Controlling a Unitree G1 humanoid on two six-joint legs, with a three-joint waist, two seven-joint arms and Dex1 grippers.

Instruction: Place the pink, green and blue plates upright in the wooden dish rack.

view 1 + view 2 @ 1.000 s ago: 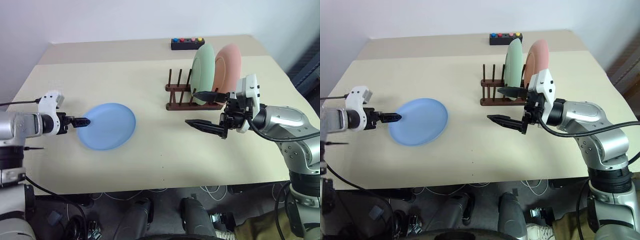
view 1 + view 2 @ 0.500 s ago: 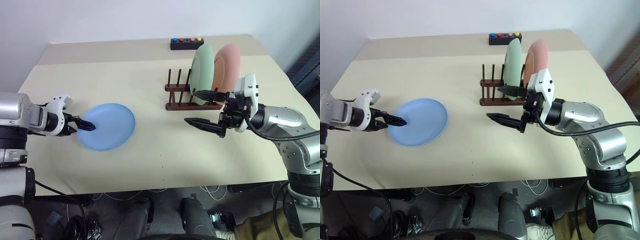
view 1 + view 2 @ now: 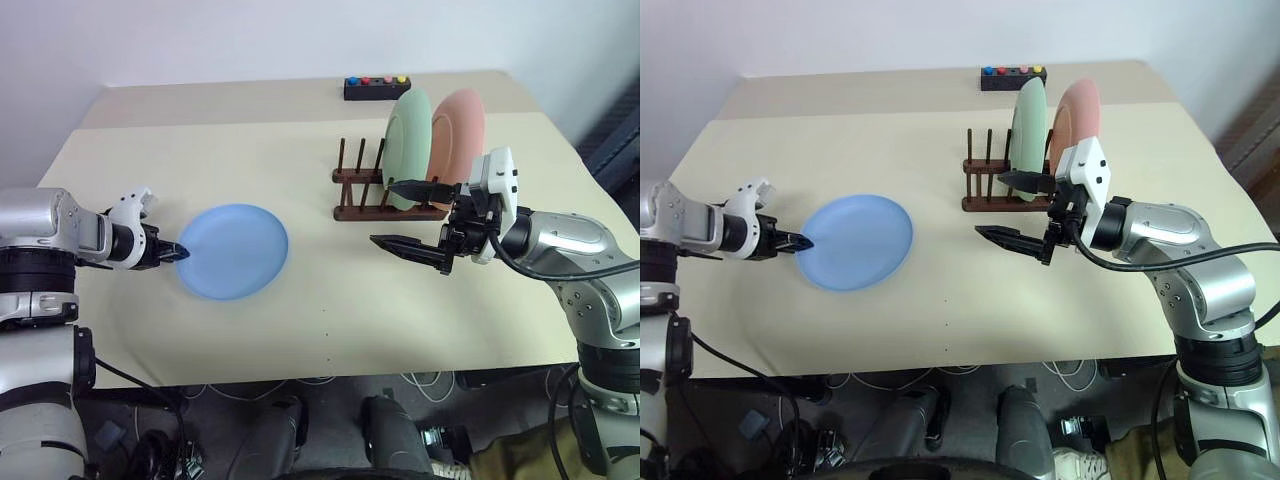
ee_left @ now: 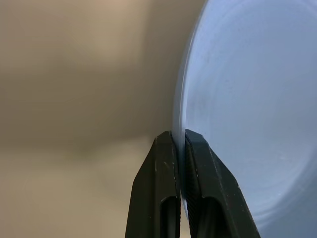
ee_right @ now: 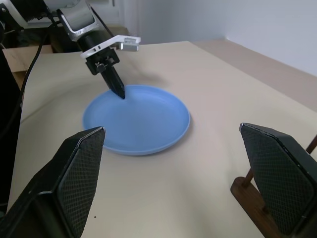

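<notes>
Round light-blue plastic plate (image 3: 233, 251) lying flat on the beige table (image 3: 200, 150), toward its left side, well apart from the rack. Left end effector (image 3: 178, 254) pinched shut on the left rim of that plate, both black fingers (image 4: 163, 188) pressed against the thin edge, one on each side. Small dark brown wooden dish rack (image 3: 372, 190) with thin upright pegs standing toward the right rear of the table, holding a pale green round plate (image 3: 407, 148) and a pink round plate (image 3: 458, 137) upright side by side at its right end, green to the left of pink, the left-hand pegs bare. Right end effector (image 3: 408, 216) held above the table just in front of the rack, spread wide, nothing between its two black fingers (image 3: 405, 247), pointing leftward across the table toward the blue plate. Small black box with coloured buttons (image 3: 375, 87) at the far edge of the table behind the rack.
</notes>
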